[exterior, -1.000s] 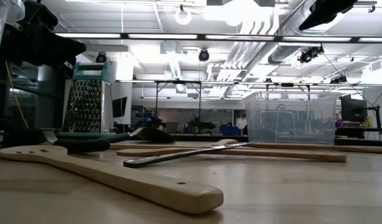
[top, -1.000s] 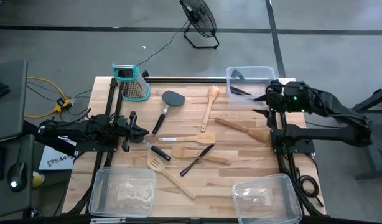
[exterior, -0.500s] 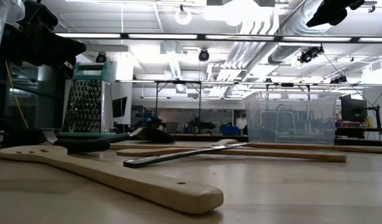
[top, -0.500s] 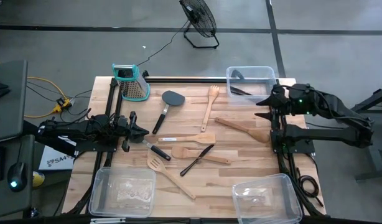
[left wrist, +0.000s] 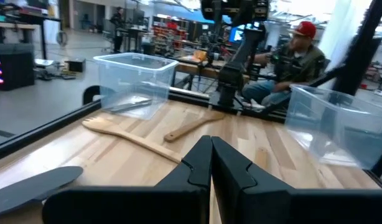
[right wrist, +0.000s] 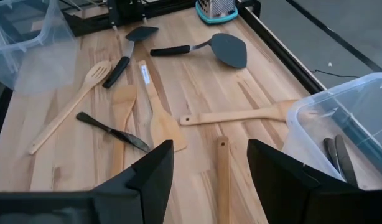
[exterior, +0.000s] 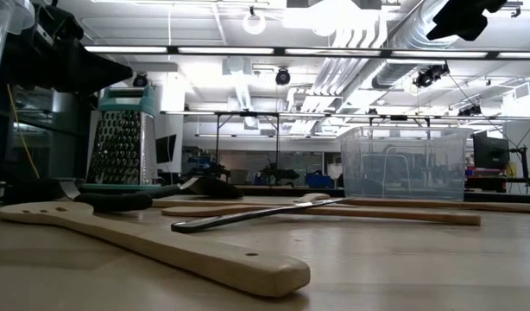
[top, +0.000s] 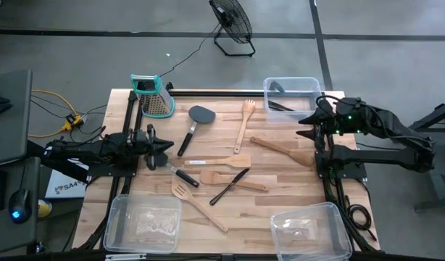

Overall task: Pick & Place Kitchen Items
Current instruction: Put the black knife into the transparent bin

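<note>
Several kitchen items lie flat on the wooden table: a black turner [top: 199, 116], a wooden fork-spoon [top: 244, 119], wooden spatulas [top: 284, 150] [top: 217, 161], a slotted wooden turner [top: 197, 203] and a thin black tool [top: 230, 185]. My left gripper [top: 169, 147] is shut and level at the table's left side, just left of the items. My right gripper [top: 309, 126] hangs open above the right side, tilted down over a wooden spatula's handle [right wrist: 222, 165], with nothing between its fingers. Black tools [right wrist: 337, 152] lie in the far right bin [top: 291, 94].
A metal grater [top: 156, 98] with a teal top stands at the far left. Clear bins sit at the near left [top: 143, 221] and near right [top: 309, 230]. A person [left wrist: 297, 56] sits beyond the table's right side, behind my right arm's base.
My left gripper has swung a little toward the table's far edge while staying shut and in place. My right gripper has rolled about its own axis, staying open above the table's right side. No utensil has moved.
</note>
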{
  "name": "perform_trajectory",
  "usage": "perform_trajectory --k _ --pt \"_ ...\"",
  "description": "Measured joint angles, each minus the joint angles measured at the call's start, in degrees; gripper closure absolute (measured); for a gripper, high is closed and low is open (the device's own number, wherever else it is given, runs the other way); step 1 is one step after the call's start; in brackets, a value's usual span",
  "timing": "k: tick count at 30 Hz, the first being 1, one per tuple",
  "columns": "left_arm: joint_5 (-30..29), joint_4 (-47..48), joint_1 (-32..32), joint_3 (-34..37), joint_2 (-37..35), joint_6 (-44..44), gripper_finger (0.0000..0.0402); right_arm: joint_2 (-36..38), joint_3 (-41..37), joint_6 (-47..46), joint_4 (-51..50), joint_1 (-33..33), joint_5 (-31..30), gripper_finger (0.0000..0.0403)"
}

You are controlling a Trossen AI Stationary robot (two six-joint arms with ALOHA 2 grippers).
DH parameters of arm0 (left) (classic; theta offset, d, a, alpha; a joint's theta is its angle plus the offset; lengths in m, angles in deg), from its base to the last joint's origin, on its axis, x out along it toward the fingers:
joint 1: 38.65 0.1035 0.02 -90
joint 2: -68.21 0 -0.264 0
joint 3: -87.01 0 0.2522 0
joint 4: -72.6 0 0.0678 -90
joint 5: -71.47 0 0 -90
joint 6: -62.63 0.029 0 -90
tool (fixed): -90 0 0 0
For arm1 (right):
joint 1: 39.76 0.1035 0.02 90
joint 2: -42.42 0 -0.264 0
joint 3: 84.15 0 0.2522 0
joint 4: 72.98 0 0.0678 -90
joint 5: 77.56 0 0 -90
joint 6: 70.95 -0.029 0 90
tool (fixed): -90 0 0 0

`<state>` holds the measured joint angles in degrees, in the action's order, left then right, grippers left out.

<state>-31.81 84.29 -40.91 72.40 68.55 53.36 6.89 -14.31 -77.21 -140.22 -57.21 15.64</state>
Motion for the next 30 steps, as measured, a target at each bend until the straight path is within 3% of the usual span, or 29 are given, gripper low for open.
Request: perform_trajectory --k 9,17,23,30 --pt "-0.9 -0.9 0.0 0.0 0.0 -5.2 0.0396 0.0 0.0 -3.2 0.0 0.0 -2.2 0.0206" --pt "4.0 1.5 0.0 -1.3 2.7 -11.2 0.0396 0.0 0.0 -4.9 0.0 0.0 0.0 0.0206" --pt "5.2 2.1 0.0 -7.4 15.5 -12.2 0.0378 0.0 -1.4 -3.0 1.5 1.1 1.7 0.0213" --pt "3.3 4.7 0.0 -20.2 37.5 -17.4 0.0285 0.0 -4.6 1.4 2.8 3.7 2.9 0.0225"
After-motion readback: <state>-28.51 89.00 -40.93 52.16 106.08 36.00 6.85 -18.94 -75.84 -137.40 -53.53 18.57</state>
